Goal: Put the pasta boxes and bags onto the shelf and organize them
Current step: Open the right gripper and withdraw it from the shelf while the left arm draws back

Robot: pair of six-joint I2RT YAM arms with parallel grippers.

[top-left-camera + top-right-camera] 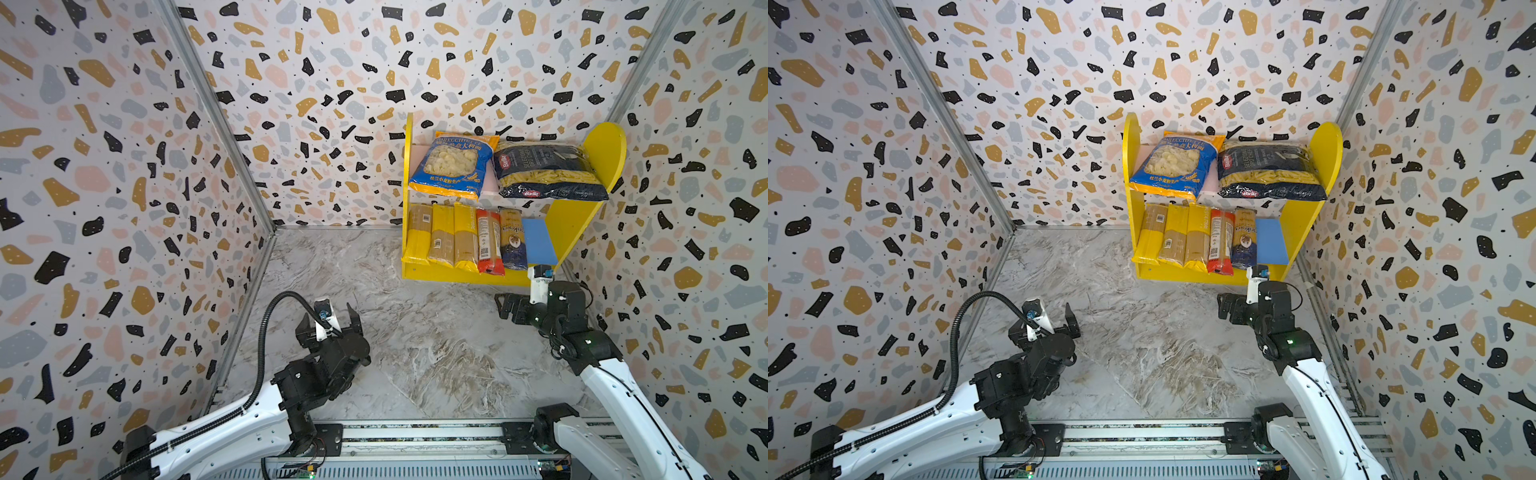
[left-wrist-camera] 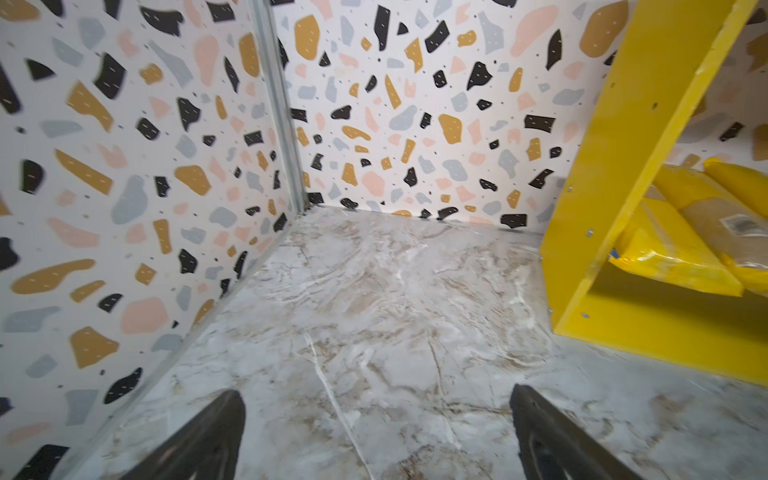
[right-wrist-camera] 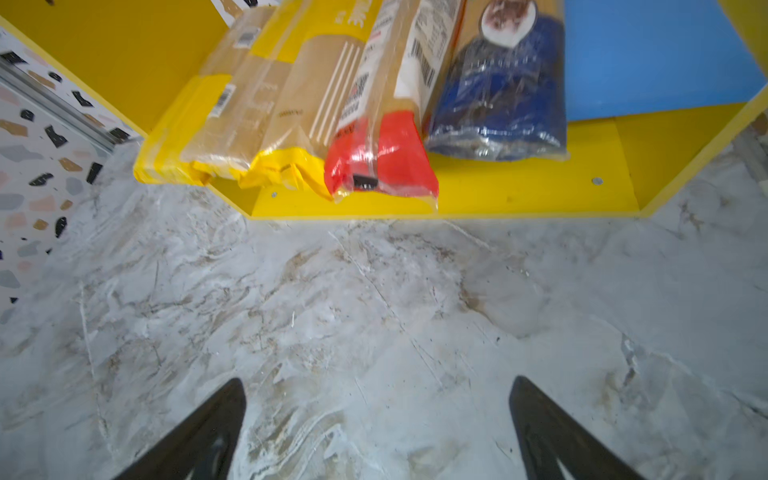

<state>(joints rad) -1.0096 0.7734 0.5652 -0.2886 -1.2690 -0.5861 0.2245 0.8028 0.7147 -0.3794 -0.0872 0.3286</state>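
The shelf (image 1: pixel 604 153) stands at the back right against the wall. On its upper board lie the blue-orange orecchiette bag (image 1: pixel 453 164) and the navy penne bag (image 1: pixel 544 170). Along the blue lower board (image 1: pixel 538 241) lie three yellow spaghetti packs (image 1: pixel 442 237), the red pack (image 1: pixel 489 243) and the blue-ended pack (image 1: pixel 512 241), their ends overhanging the front. My left gripper (image 1: pixel 328 314) hangs open over the floor, well left of the shelf. My right gripper (image 1: pixel 500 307) is open and empty just in front of the shelf base (image 3: pixel 519 195), facing the red pack (image 3: pixel 382 158).
The marbled floor (image 1: pixel 415 353) is walled on three sides by terrazzo-patterned panels with a metal corner post (image 2: pixel 278 104). A rail (image 1: pixel 415 436) carrying both arm bases runs along the front. A black cable loops above the left arm.
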